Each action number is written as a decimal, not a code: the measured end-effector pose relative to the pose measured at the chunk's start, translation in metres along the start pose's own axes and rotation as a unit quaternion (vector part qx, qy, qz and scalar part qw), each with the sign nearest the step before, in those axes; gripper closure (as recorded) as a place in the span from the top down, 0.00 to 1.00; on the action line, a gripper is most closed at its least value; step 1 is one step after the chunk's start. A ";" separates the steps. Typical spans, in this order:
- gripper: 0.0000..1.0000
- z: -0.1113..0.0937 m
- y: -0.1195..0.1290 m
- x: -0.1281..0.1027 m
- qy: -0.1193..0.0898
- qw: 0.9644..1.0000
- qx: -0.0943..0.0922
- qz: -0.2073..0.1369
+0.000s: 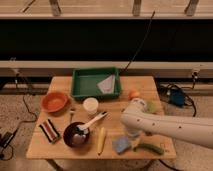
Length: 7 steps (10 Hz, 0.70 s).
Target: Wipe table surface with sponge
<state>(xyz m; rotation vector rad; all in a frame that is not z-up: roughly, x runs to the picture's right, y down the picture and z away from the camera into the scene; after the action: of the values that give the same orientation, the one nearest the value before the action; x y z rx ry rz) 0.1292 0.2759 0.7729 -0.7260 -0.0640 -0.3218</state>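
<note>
Gripper (131,137) by sponge (121,145), nr table surface (143,85) edge.

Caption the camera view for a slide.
Shut gripper poised at the sponge, front edge of the table surface.

room, general: a wide dark panel (75,40) spans the wall from 9 through 12 to 3 o'clock. above it, at 12 o'clock, a pale lit strip (100,6) carries angled metal brackets. below the panel, a light horizontal rail (50,65) runs edge to edge. a black cable (142,42) crosses the panel at 1 o'clock. floor (20,107): speckled grey, seen at 8 and 4 o'clock. a blue box (176,97) with cords lies on it at 3 o'clock. furniture: one wooden table (137,84), centre to 6 o'clock. lighting: dim, warm.
</note>
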 end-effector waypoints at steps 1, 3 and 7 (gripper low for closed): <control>0.00 0.000 -0.010 -0.007 -0.001 1.000 -0.001 -0.004; 0.00 -0.001 -0.025 -0.005 0.003 1.000 0.002 -0.003; 0.00 -0.018 -0.059 0.005 0.012 1.000 0.016 0.010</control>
<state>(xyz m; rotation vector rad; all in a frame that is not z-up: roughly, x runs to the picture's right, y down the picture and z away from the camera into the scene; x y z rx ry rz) 0.1143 0.2216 0.7984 -0.6909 -0.0380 -0.3098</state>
